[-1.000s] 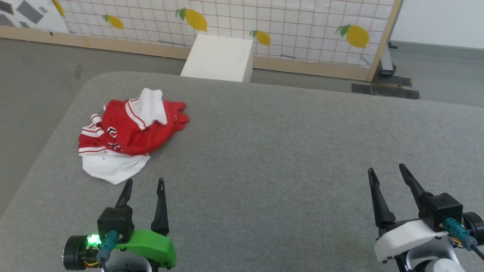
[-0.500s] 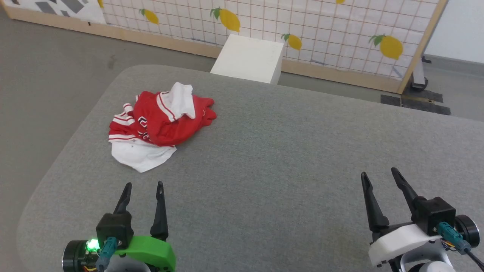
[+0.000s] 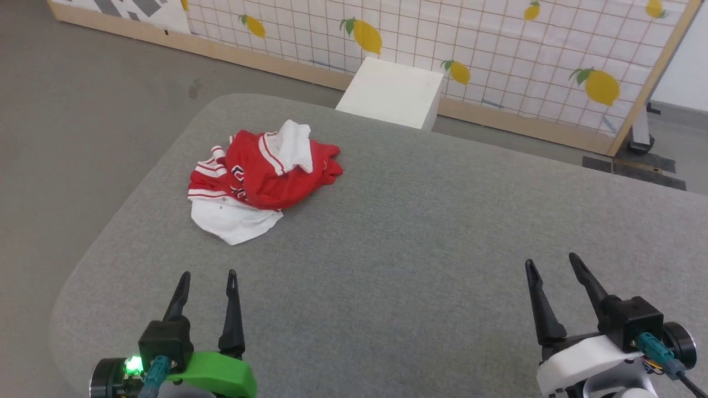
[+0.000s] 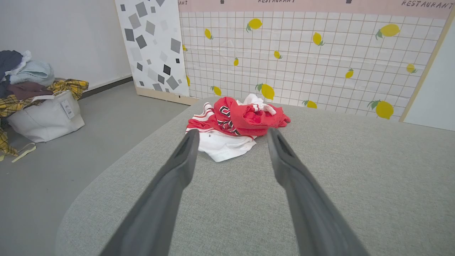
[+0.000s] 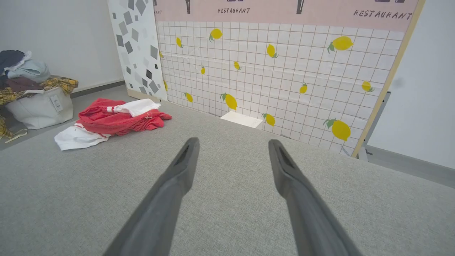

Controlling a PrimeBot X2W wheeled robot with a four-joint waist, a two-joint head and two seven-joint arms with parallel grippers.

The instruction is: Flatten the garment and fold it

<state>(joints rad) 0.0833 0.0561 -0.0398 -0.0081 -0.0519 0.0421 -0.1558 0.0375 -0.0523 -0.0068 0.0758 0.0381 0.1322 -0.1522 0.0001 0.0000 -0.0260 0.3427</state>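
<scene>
Left tool [image 3: 204,275] and right tool [image 3: 550,264] are spread. The garment [image 3: 265,179], at ten o'clock by the bench [image 3: 420,237] edge, might slide off if tugged

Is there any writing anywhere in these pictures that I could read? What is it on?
"RESTAURANT": repeated along the pink band topping the lemon-tile panel.
Lettering on the garment: crumpled, unreadable.
The tag on the white bag: too small.

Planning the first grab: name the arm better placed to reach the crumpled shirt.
Left. The left claw sits open just short of the shirt; the right claw is open far across the table.
</scene>
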